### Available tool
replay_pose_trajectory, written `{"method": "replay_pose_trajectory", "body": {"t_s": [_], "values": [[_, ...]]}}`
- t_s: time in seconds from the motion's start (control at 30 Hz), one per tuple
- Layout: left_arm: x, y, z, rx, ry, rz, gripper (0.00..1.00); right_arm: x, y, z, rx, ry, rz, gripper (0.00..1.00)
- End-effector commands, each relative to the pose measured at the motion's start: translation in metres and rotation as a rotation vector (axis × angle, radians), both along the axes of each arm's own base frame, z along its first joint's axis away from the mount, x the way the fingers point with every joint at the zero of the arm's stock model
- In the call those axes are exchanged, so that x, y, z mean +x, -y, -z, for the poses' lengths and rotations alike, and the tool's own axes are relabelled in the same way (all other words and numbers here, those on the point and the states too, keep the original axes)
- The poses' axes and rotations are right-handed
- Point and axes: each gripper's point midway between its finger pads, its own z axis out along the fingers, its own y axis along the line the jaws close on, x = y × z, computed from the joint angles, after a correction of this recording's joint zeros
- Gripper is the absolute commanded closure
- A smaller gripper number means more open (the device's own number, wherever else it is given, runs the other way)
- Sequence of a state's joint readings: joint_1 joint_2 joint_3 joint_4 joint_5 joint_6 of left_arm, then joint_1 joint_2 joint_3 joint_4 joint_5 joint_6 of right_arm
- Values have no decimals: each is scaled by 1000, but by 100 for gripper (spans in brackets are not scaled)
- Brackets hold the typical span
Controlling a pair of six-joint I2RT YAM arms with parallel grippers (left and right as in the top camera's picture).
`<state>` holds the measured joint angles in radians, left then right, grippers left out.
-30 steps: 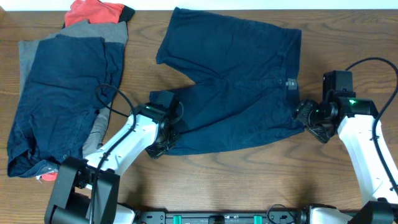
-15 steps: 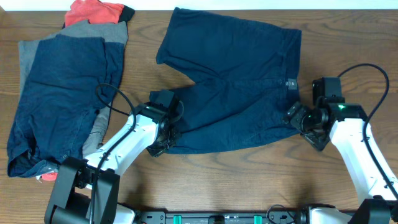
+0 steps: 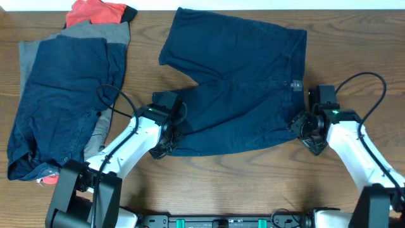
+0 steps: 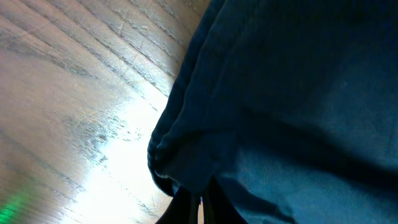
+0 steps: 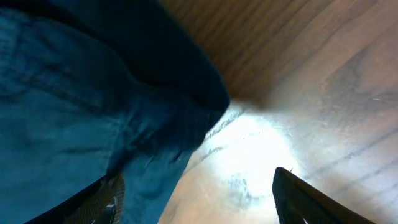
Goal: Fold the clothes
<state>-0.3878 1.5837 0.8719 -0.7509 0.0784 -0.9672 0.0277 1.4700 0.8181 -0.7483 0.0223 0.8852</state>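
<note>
The navy shorts [image 3: 234,95] lie spread flat in the middle of the table [image 3: 253,183], with the legs pointing to the left and the waistband on the right side, where a grey label shows close to the edge. The left gripper [image 3: 163,147] sits at the hem of the leg nearer to the robot. In the left wrist view its fingers [image 4: 183,213] are pressed almost together at the bottom of the frame, with a bunched fold of the hem pinched at them, so it holds the shorts. The right gripper [image 3: 302,128] is at the near corner of the waistband. In the right wrist view its two fingers stand wide apart, one over the cloth and the other over bare wood, and the corner of the shorts lies between them, not clamped. On the left part of the table, well apart from the shorts, there is a pile: a large navy piece [image 3: 63,95] on top, a grey piece [image 3: 28,54] showing under it, and a red-orange piece [image 3: 95,11] with black trim at the far end.
</note>
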Motion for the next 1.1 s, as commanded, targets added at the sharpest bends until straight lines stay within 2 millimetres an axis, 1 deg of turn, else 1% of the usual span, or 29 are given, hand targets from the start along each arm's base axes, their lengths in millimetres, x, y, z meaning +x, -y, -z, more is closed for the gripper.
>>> {"method": "replay_pose_trajectory", "body": {"t_s": [0.0, 0.13, 0.23, 0.27, 0.33, 0.37, 0.43, 0.5, 0.53, 0.6, 0.7, 0.73, 0.8, 0.83, 0.9, 1.07], "values": [[7, -2, -5, 11, 27, 7, 94, 1, 0, 14, -18, -23, 10, 27], [7, -2, -5, 11, 27, 8, 94, 5, -2, 28, -9, -40, 8, 29], [7, -2, -5, 11, 27, 8, 94, 6, -2, 34, -9, -52, 8, 31], [7, -2, -5, 11, 27, 8, 95, 6, -2, 36, -9, -55, 8, 33], [7, -2, -5, 11, 27, 8, 94, 7, -2, 37, -9, -56, 8, 42], [7, -2, -5, 11, 27, 8, 94, 7, -2, 37, -10, -56, 8, 48], [7, -2, -5, 12, 26, 8, 94, 7, -2, 37, -12, -57, -1, 70], [7, -2, -5, 12, 28, 27, 94, 7, -2, 37, -16, -57, -28, 97], [7, -3, -5, 16, 29, 35, 94, 7, -2, 37, -18, -57, -41, 99], [8, -3, -6, 18, 35, 68, 94, 8, -1, 36, -21, -53, -57, 99], [15, -4, -17, 8, 70, 103, 94, 14, 2, 31, -20, -35, -76, 99], [17, -5, -24, 5, 84, 105, 94, 17, 3, 26, -17, -24, -88, 99], [22, -7, -43, -7, 125, 98, 94, 22, 8, 14, -18, -5, -100, 99], [23, -8, -48, -11, 140, 97, 94, 23, 10, 10, -21, 1, -102, 99], [25, -9, -67, -25, 191, 92, 94, 24, 14, -4, -26, 18, -115, 99], [22, -11, -110, -62, 321, 90, 94, 24, 20, -42, -43, 80, -157, 99]]}}
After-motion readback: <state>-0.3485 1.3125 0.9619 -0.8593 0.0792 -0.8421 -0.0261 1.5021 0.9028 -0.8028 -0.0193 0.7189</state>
